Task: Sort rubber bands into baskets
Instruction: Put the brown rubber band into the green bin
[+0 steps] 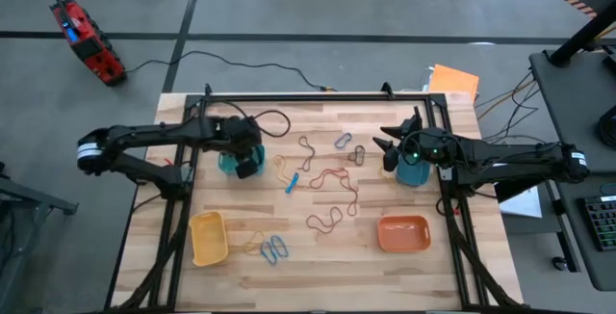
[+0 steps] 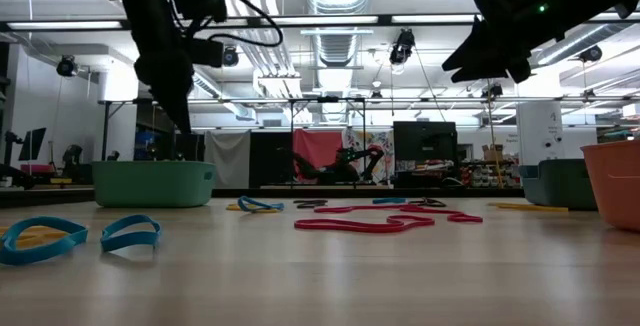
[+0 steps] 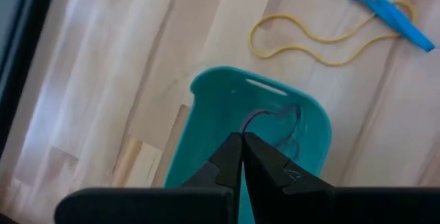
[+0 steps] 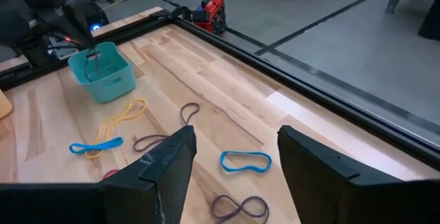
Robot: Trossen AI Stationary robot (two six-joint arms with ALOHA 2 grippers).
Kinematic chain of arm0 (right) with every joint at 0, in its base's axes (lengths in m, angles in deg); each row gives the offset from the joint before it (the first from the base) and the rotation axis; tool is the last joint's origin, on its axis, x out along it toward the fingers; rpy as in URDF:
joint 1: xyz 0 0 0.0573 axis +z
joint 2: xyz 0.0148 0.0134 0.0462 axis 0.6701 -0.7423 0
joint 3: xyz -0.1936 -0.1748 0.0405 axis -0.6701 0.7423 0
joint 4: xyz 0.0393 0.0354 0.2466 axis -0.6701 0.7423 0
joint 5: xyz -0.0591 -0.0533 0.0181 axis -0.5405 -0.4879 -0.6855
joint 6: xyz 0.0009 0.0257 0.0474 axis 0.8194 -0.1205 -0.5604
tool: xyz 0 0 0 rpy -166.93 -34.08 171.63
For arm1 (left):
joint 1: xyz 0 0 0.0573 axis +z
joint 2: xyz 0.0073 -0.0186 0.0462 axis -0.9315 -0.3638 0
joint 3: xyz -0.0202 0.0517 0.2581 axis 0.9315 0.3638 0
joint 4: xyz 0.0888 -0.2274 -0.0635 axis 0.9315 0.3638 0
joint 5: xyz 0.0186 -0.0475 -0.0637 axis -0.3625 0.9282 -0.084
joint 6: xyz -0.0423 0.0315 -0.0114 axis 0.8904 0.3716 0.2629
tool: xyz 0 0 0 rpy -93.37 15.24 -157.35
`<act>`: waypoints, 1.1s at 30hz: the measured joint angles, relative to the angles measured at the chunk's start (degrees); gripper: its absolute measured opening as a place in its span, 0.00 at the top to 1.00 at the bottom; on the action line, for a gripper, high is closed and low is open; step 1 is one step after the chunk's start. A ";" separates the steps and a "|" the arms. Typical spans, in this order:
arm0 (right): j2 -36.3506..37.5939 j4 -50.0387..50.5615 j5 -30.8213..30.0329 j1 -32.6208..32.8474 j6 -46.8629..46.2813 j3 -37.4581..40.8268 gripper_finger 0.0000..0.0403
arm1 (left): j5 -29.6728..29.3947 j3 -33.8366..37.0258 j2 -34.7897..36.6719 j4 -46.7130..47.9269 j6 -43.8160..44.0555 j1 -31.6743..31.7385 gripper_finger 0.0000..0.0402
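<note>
From above, the left gripper (image 1: 247,163) hides the teal basket (image 1: 229,165) at centre-left. Its wrist view shows fingers clamped on a grey rubber band (image 3: 271,117) dangling into that basket. The right gripper (image 4: 234,157) hangs spread apart above loose bands; the blue basket (image 1: 412,173) sits beneath its arm.

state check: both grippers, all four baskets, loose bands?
left gripper: shut on grey rubber band, over the teal basket
right gripper: open, empty, above the blue basket
yellow basket: upright, looks empty
orange basket: upright, looks empty
red rubber bands: loose at table centre
blue rubber bands: loose near yellow basket
</note>
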 joint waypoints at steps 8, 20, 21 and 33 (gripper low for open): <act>0.02 -0.01 0.02 0.00 -0.03 0.15 0.50 | -0.01 0.00 -3.48 3.50 -0.02 0.15 1.00; 0.00 0.02 0.28 0.02 -0.55 0.35 0.50 | -0.16 0.00 -5.32 12.06 -0.05 1.74 1.00; 0.00 0.04 0.28 0.02 -0.65 0.38 0.50 | -0.21 0.00 -5.45 12.45 -0.21 2.06 1.00; 0.02 0.02 0.28 0.02 -1.16 0.39 0.50 | -0.41 0.00 -5.94 13.70 2.35 4.84 1.00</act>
